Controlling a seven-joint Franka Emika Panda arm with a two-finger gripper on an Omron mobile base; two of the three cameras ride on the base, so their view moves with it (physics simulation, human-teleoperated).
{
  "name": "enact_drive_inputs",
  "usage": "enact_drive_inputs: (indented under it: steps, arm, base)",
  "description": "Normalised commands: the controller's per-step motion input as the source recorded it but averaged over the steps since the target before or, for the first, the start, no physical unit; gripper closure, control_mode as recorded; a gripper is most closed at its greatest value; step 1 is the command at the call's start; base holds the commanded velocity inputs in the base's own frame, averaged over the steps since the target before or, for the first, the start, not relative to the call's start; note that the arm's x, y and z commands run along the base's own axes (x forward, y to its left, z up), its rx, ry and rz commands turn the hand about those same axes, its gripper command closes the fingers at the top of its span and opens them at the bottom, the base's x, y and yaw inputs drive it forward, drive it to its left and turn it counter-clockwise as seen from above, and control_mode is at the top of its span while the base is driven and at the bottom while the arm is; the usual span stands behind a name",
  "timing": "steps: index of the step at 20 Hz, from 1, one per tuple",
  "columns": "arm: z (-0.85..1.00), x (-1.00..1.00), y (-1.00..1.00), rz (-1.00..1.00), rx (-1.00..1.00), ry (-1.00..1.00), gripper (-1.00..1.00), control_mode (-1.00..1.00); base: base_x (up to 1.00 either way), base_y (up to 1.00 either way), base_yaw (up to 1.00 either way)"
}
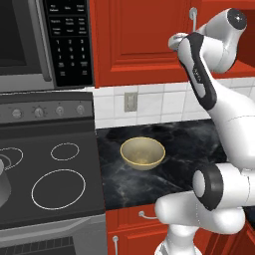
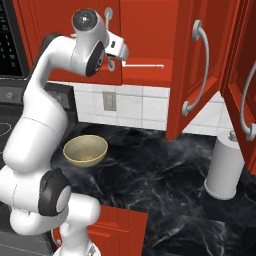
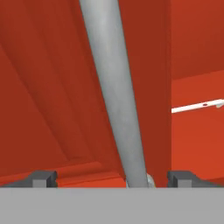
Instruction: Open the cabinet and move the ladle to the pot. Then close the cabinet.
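Observation:
The cabinet's left door (image 1: pixel 144 40) stands flat against its frame, while its right door (image 2: pixel 200 65) is swung open. My gripper (image 3: pixel 112 178) is open, with its fingertips (image 3: pixel 43 178) on either side of the left door's silver handle (image 3: pixel 116 87). In the base views my gripper (image 2: pixel 111 50) is raised at that handle (image 1: pixel 192 15). The ladle's thin pale handle (image 2: pixel 142 65) lies on the shelf inside the cabinet, and the ladle (image 3: pixel 197 106) shows past the door edge. A sliver of the pot (image 1: pixel 3 187) sits on the stove at the far left.
A yellowish bowl (image 1: pixel 143 152) rests on the black marble counter (image 2: pixel 150 170). A white cylinder (image 2: pixel 225 170) stands at the counter's right. Another red door (image 2: pixel 245 95) hangs at the far right. The microwave (image 1: pixel 45 40) and stove (image 1: pixel 50 174) are on the left.

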Motion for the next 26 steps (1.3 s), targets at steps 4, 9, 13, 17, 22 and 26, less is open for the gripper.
enact_drive_inputs:
  steps: [4, 9, 13, 17, 22, 26]
  arm:
    - [0.0, 0.26, 0.0, 0.09, 0.04, -0.05, -1.0, -1.0]
    - [0.0, 0.32, 0.0, 0.09, 0.04, -0.03, -1.0, -1.0]
    - [0.0, 0.32, 0.0, 0.08, 0.03, -0.01, -1.0, -1.0]
    - [0.0, 0.3, 0.0, 0.08, 0.02, -0.01, -1.0, -1.0]
    - [0.0, 0.31, 0.0, 0.08, 0.0, -0.02, -1.0, -1.0]
    - [-0.03, 0.31, 0.14, 0.07, 0.0, 0.0, -1.0, -1.0]
  base:
    - [0.0, 0.0, 0.0]
    - [0.0, 0.0, 0.0]
    - [0.0, 0.0, 0.0]
    - [0.0, 0.0, 0.0]
    - [0.0, 0.0, 0.0]
    - [0.0, 0.0, 0.0]
